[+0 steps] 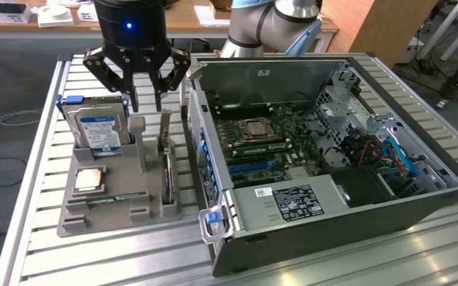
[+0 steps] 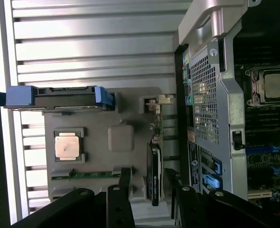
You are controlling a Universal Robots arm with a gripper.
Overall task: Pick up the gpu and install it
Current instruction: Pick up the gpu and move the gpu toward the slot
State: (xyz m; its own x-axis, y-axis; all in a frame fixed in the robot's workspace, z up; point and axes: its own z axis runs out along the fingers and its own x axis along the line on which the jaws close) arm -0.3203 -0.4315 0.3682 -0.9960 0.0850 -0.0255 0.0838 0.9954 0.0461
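We see the gpu (image 1: pixel 166 164) standing on edge in the grey holder (image 1: pixel 110 208), on the exterior view's left beside the computer case (image 1: pixel 333 226); thin, dark, perhaps brownish; the gripper (image 1: pixel 146 104) hangs above, part open, empty.

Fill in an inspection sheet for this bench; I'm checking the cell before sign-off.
Surface: slatted metal table carrying a grey holder and an open PC case.
Job's things: gpu on edge in the holder, beside the case, ungripped.
Clutter: hard drive, CPU and RAM stick in the holder.
Grippers: gripper open, above the holder, holding nothing.
Cables: blue and orange leads inside the case; floor cable.
Surroundings: wooden desk with boxes behind.
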